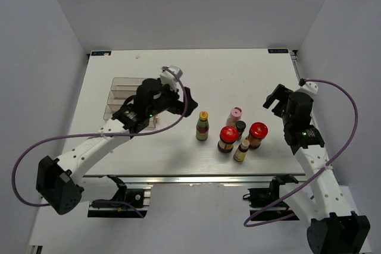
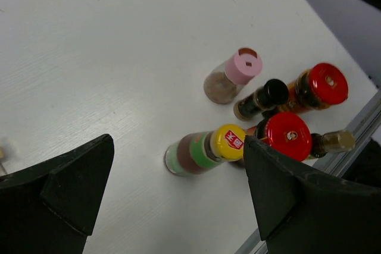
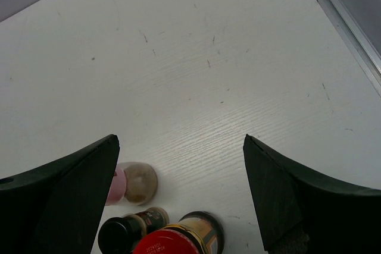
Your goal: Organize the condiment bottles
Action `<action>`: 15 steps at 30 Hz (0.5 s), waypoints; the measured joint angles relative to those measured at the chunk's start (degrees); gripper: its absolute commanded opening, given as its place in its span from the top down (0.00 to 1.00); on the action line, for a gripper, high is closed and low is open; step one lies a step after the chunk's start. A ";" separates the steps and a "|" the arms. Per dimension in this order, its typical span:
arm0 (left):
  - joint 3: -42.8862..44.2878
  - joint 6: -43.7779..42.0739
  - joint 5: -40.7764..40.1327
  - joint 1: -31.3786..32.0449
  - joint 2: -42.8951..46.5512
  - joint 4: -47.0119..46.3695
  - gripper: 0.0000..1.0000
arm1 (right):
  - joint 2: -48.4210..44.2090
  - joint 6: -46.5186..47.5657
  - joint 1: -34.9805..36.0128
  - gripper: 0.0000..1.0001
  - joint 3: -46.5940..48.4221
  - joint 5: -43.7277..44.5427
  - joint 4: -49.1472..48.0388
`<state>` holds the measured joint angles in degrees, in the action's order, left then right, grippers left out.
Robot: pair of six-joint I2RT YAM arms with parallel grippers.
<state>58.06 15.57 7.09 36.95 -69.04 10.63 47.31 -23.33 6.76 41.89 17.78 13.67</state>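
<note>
Your left gripper and right gripper both hang open and empty. Your left arm partly covers the clear rack at upper left. The condiment bottles crowd lower centre.

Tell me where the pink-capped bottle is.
In the top view, the pink-capped bottle stands right of centre, directly behind the dark-capped bottle, right of the yellow-capped bottle.

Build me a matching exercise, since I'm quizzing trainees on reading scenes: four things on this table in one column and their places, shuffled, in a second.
Things
1. yellow-capped bottle
2. pink-capped bottle
3. slim yellowish bottle
4. clear rack

Places
A. nearest the front edge of the table
B. far left side of the table
C. farthest back among the bottles
D. leftmost bottle, standing apart

Pairs: 1-D, 2-C, 3-A, 4-B
</note>
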 measured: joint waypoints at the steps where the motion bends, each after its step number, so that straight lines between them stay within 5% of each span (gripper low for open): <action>1: 0.50 -0.63 -1.11 2.12 -1.16 0.44 0.02 | 0.26 0.04 0.00 0.11 0.00 -0.15 0.00; 7: 3.39 -3.96 -8.31 11.28 -9.55 3.13 0.02 | 1.75 0.48 0.00 0.11 0.00 -0.87 0.15; 15: 7.23 -5.29 -13.44 13.55 -16.22 5.05 0.06 | 1.79 1.09 0.00 0.11 0.00 -1.05 0.17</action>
<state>65.30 10.28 -6.35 50.50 -85.25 15.68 49.10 -22.24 6.76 41.89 16.73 13.85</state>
